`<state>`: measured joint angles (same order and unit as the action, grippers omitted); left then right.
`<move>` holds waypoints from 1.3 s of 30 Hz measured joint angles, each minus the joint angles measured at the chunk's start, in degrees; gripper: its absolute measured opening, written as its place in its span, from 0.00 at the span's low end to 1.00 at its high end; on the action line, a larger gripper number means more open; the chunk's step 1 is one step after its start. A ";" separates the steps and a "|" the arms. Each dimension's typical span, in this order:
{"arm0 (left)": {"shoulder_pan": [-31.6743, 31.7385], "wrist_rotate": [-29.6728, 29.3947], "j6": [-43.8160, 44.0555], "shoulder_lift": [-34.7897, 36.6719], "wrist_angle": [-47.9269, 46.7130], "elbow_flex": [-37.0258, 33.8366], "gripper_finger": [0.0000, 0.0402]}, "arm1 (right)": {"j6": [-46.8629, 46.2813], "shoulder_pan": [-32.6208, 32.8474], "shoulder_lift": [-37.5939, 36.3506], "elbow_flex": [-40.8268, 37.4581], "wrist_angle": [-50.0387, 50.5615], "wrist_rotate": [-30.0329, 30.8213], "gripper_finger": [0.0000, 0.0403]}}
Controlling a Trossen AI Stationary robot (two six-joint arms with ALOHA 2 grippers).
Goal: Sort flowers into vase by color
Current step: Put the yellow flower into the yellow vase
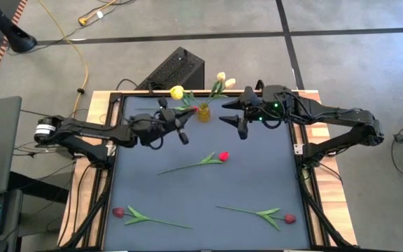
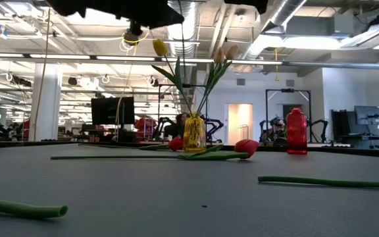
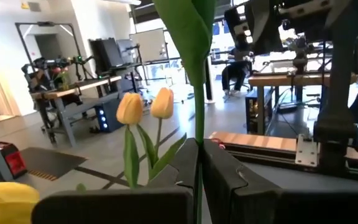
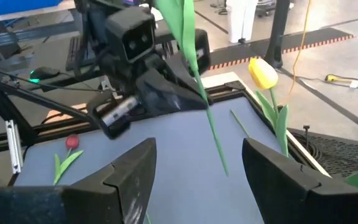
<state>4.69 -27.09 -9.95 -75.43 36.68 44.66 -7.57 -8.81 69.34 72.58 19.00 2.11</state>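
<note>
An amber glass vase stands near the mat's far edge. It holds a yellow tulip and two cream ones. My left gripper is just left of the vase, shut on a green tulip stem; that flower's head is out of view. My right gripper hovers open just right of the vase, with nothing between its fingers. Three red tulips lie flat on the mat: one at the middle, one near left, one near right. Another red head shows at the vase's foot. My left gripper pinches the stem's middle between its two fingers. The fingers are level, come from the table's left and lie across the stem. The stem stands about upright, its leaf rising above the fingers. Its cut lower end hangs clear of the mat.
A raised black frame borders the dark mat. A black box and a yellow cable lie on the floor beyond the far edge. Bare mat lies between the fallen tulips.
</note>
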 joint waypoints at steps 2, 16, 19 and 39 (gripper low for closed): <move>0.87 1.12 -0.19 -2.04 1.95 0.01 0.00 | 0.03 -0.09 0.00 0.00 0.02 0.00 0.66; 4.81 4.69 -2.51 -10.15 10.41 0.02 0.00 | 0.02 -0.09 0.00 0.00 1.89 -0.02 0.66; 4.79 5.39 -4.37 -10.11 10.56 0.02 0.00 | 0.02 -0.09 0.02 0.00 1.95 -0.02 0.66; 2.88 6.44 -10.52 -10.11 8.25 0.07 0.00 | 0.02 -0.34 0.02 0.00 1.97 -0.09 0.66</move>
<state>7.57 -20.64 -20.47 -85.54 44.94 44.73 -7.55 -9.15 69.36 72.58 20.97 2.02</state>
